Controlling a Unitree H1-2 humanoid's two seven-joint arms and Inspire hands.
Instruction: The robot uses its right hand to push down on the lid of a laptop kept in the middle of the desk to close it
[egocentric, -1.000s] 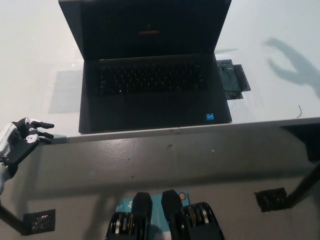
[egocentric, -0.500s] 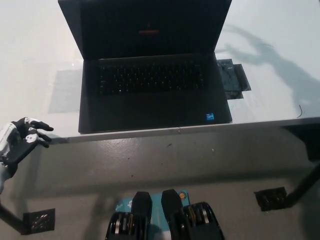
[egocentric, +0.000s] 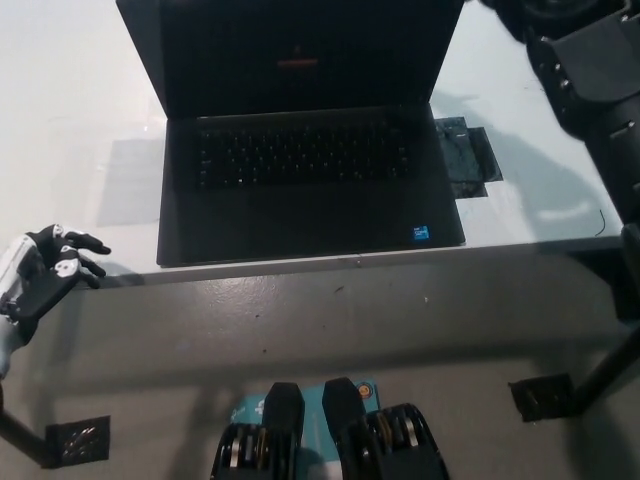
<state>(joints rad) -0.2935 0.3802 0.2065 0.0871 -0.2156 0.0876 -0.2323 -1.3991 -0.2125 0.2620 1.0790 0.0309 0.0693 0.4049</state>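
Change vs earlier: right arm (egocentric: 600, 90) now in view at upper right, above the bench (egocentric: 60, 120); before, only its shadow lay on the bench. Laptop unmoved, lid angle same. Left robot hand shifted slightly.
Right robot hand: mostly out of frame at top right edge; open or closed – cannot tell. No visible contact w/ lid.
Left robot hand (egocentric: 45, 275): white, at lower left, at the bench's front edge; fingers apart, lightly curled, holding nothing.
Laptop (egocentric: 305, 185): black, mid-bench, base flat, near front edge. Lid (egocentric: 295, 50) open, upright, tilted back; screen dark w/ small red mark.
Other: dark patch (egocentric: 468, 160) on bench just right of laptop base.
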